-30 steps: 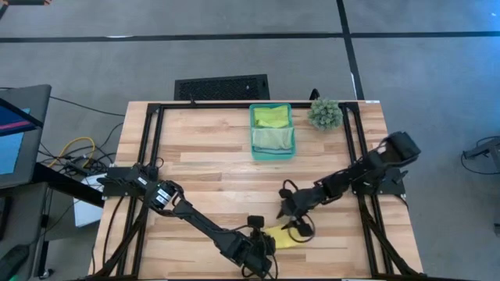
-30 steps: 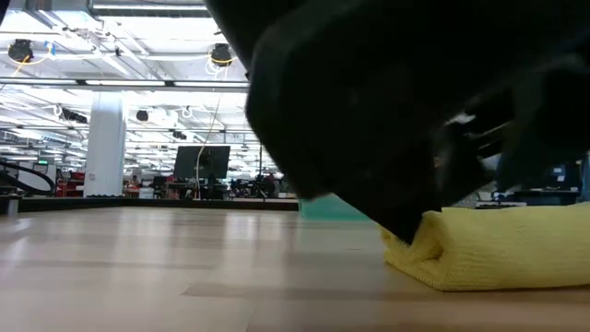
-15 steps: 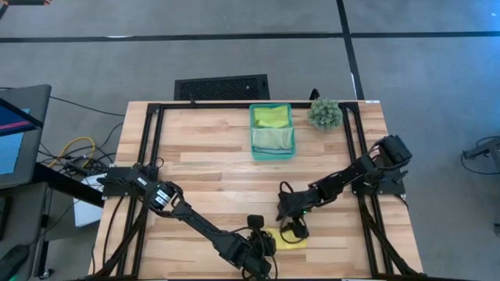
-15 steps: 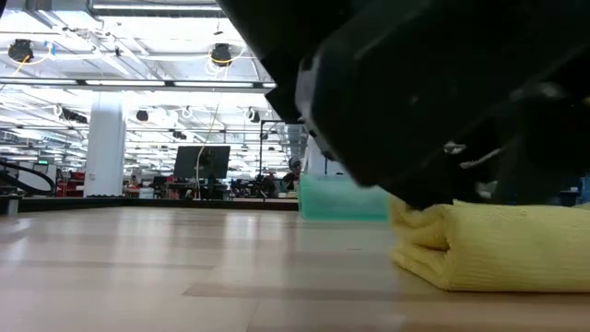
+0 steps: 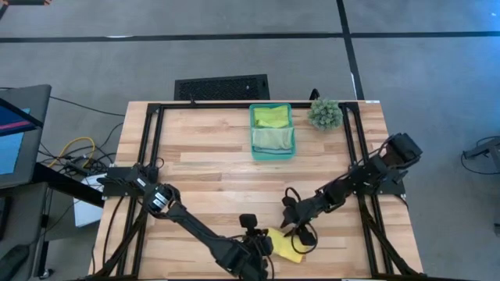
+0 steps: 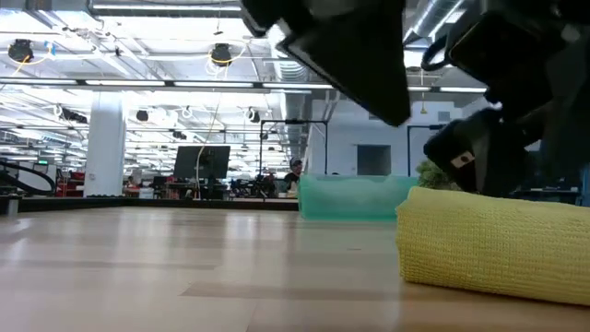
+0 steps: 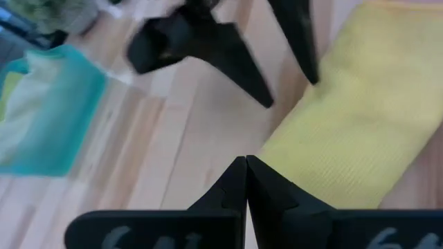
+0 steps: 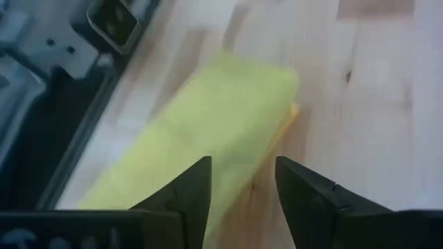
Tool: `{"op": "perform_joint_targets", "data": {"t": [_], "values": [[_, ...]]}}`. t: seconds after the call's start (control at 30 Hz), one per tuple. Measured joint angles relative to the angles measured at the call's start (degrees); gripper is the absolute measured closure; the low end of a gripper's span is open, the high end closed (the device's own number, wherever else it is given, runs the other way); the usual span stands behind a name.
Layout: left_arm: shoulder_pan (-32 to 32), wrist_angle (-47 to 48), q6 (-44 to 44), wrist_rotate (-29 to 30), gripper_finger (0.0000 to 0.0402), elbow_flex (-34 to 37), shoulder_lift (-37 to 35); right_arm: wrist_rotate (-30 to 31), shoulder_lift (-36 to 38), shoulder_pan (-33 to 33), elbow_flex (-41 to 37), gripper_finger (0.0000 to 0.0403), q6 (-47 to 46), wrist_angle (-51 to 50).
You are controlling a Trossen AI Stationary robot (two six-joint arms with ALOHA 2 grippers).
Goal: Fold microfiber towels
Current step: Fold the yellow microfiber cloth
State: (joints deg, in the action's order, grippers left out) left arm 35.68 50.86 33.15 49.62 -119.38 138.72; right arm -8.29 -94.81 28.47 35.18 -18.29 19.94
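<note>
A folded yellow microfiber towel point(image 5: 283, 248) lies flat on the wooden table near its front edge. It also shows in the low view point(image 6: 498, 244) and in both wrist views point(image 7: 353, 117) point(image 8: 208, 117). My left gripper point(image 5: 264, 243) is shut and hangs just off the towel's left end, clear above the table point(image 7: 246, 173). My right gripper point(image 5: 301, 232) is open over the towel's right part. Its fingers point(image 8: 242, 183) stand to either side of the towel's folded edge. Whether they touch the cloth does not show.
A teal bin point(image 5: 251, 133) holding a lime green and a pale green towel stands at the far middle of the table. A small spiky plant point(image 5: 324, 114) is to its right. Black frame rails point(image 5: 148, 156) run along the table's sides.
My left gripper has risen off the yellow towel's left end and tipped upward, still shut. The towel now lies uncovered, a little nearer the front edge and slightly turned. My right gripper stays over the towel's right part.
</note>
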Motion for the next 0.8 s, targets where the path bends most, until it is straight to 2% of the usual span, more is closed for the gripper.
{"op": "perform_joint_targets", "data": {"t": [0.13,0.3,0.6,0.8], "values": [[0.33,2.63,3.51,1.69,0.0401,-1.15,-0.03,1.77,-1.39,1.65,-0.09,0.0225,-1.1,0.21],[0.38,2.78,3.37,1.89,0.0401,-0.96,0.02,7.97,-3.99,3.85,-0.02,0.0232,-4.18,1.67],[0.27,3.78,4.32,1.78,0.0401,-0.74,0.04,8.38,-6.51,4.44,0.73,0.0233,-5.28,2.54],[0.27,3.7,4.43,1.78,0.0401,-0.74,0.04,8.74,-1.64,4.44,3.56,0.0251,-2.43,-5.49]]}}
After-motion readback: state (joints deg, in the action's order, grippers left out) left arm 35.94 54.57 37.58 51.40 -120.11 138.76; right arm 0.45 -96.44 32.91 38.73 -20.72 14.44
